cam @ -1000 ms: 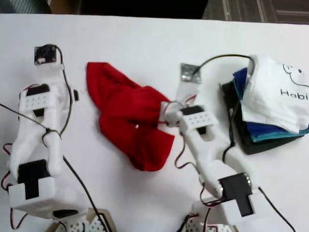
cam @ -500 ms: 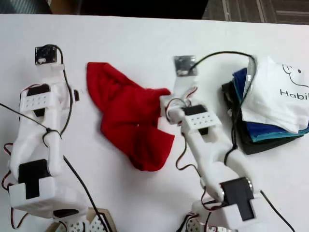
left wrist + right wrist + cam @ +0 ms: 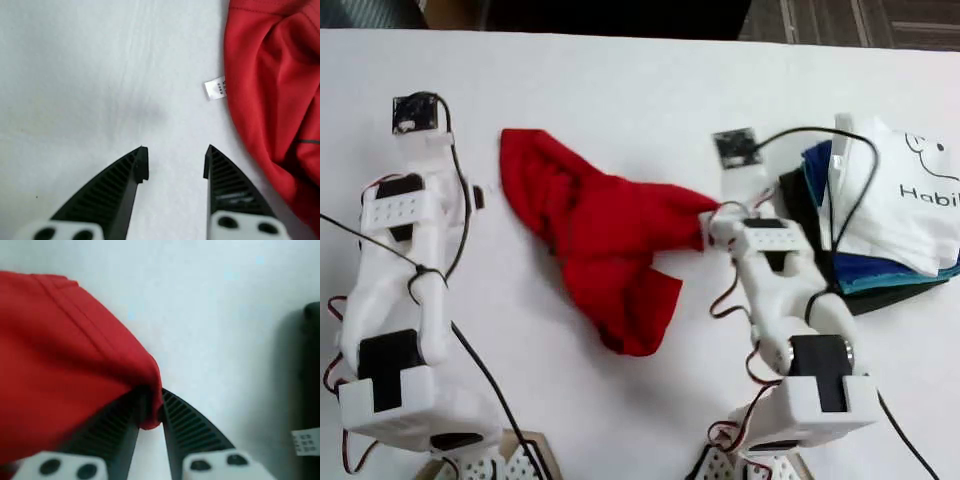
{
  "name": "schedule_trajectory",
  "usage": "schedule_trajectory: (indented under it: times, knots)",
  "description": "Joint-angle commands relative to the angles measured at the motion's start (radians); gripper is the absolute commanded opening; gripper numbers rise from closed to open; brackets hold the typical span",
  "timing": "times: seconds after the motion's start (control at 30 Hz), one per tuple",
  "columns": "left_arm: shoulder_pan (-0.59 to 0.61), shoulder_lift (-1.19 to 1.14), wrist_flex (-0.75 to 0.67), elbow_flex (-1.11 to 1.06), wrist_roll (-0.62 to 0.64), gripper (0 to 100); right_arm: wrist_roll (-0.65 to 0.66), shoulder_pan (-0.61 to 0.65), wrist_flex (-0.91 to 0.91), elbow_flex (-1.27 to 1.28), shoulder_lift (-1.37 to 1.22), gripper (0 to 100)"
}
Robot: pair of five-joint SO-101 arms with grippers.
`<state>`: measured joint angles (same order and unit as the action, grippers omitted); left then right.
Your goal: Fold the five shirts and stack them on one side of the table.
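A crumpled red shirt [image 3: 600,235] lies mid-table, one edge stretched toward the right. My right gripper [image 3: 708,228] is shut on that edge; in the right wrist view the red shirt [image 3: 65,350] bunches between my right gripper's [image 3: 150,412] fingers. At the right side sits a stack of folded shirts [image 3: 880,215], white on top, then blue, teal and black. My left gripper [image 3: 174,162] stands open over bare table, just beside the red shirt [image 3: 272,85] and its small white tag [image 3: 215,88]. In the high view the left arm [image 3: 405,260] rests at the table's left.
The white table [image 3: 620,80] has free room at the back and between the arms. Cables loop over both arms; one crosses the folded stack. A black shirt's edge [image 3: 310,350] lies close beside the right gripper.
My right gripper has pulled the red shirt's edge to the right, toward the stack, stretching the cloth out. The left arm has kept still.
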<state>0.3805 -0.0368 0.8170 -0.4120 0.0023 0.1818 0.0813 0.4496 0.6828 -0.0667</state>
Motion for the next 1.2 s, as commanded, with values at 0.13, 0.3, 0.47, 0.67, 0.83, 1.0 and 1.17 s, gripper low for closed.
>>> schedule_trajectory:
  times: [0.13,0.3,0.47,0.67,0.83,1.0,1.17]
  knots:
    - [-0.002,-0.038,-0.040,0.022,0.008,20,-0.167,-0.116,-0.039,-0.041,0.001,2.2]
    - [-0.017,-0.094,0.000,0.127,0.006,21,-0.204,-0.136,-0.053,-0.041,0.001,2.2]
    - [-0.115,-0.098,0.123,0.351,-0.061,27,-0.204,-0.127,-0.053,-0.043,0.001,2.2]
    - [-0.204,-0.176,0.091,0.464,-0.075,32,-0.204,-0.127,-0.053,-0.043,0.001,2.1]
    - [-0.258,-0.371,0.086,0.555,-0.075,32,-0.204,-0.127,-0.053,-0.043,0.001,2.1]
    - [-0.267,-0.577,0.095,0.705,-0.110,31,-0.204,-0.127,-0.053,-0.043,0.001,2.1]
    - [-0.272,-0.726,0.258,0.886,-0.247,20,-0.204,-0.127,-0.053,-0.043,0.001,2.1]
